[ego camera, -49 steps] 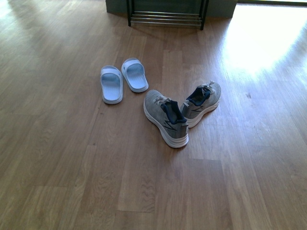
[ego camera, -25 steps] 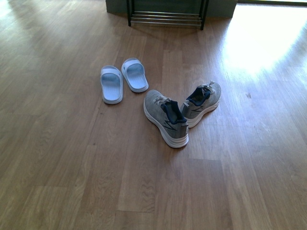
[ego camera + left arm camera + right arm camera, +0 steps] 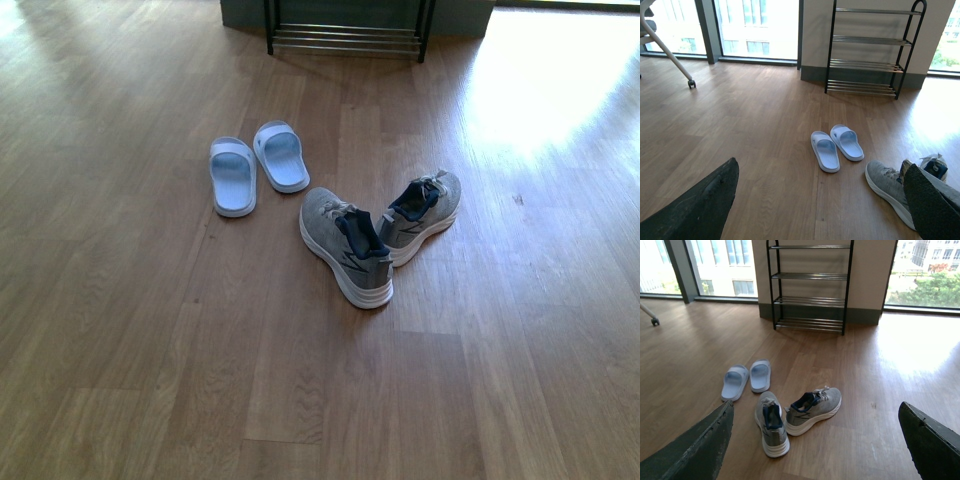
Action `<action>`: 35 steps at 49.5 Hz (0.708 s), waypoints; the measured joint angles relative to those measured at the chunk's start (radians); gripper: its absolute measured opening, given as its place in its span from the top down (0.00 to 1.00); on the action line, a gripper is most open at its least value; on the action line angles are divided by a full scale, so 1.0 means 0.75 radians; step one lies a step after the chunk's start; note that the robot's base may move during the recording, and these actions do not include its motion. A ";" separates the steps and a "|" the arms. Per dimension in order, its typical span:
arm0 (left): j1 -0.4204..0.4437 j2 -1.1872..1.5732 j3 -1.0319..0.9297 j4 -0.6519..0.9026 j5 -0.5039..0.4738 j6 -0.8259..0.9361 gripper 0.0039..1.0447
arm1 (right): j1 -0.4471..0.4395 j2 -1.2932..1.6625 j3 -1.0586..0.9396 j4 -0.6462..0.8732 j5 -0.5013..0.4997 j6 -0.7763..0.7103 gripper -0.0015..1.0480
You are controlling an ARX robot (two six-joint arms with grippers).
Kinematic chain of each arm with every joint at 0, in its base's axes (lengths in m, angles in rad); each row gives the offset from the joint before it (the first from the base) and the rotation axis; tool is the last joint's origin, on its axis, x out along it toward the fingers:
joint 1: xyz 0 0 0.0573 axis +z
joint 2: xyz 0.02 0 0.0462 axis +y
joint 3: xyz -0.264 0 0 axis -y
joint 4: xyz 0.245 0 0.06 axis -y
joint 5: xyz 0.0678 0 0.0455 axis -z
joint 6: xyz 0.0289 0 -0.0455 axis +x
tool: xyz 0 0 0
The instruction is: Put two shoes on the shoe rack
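Nothing has moved since the earlier frames. The left sneaker (image 3: 335, 228) and right sneaker (image 3: 432, 205), both grey, lie on the floor (image 3: 120, 330) with heels close together and toes angled apart. Two pale blue slippers (image 3: 232, 177) sit side by side, just beyond and to their left. The rack (image 3: 345, 38) stands well behind them, by the wall. On both arms the jaws are spread wide, gripping nothing.

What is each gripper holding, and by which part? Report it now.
Nothing is held. The left gripper and the right gripper both stand wide open and empty; the gray sneakers and pale blue slippers lie untouched on the floor.
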 joint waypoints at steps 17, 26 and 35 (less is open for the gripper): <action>0.000 0.000 0.000 0.000 0.000 0.000 0.09 | 0.000 0.000 0.000 0.000 0.000 0.000 0.09; 0.000 0.000 0.000 0.000 0.000 -0.001 0.09 | 0.000 0.000 0.000 0.000 0.000 0.000 0.09; 0.000 0.000 0.000 0.000 0.000 -0.001 0.09 | 0.000 0.000 0.000 0.000 0.000 0.000 0.09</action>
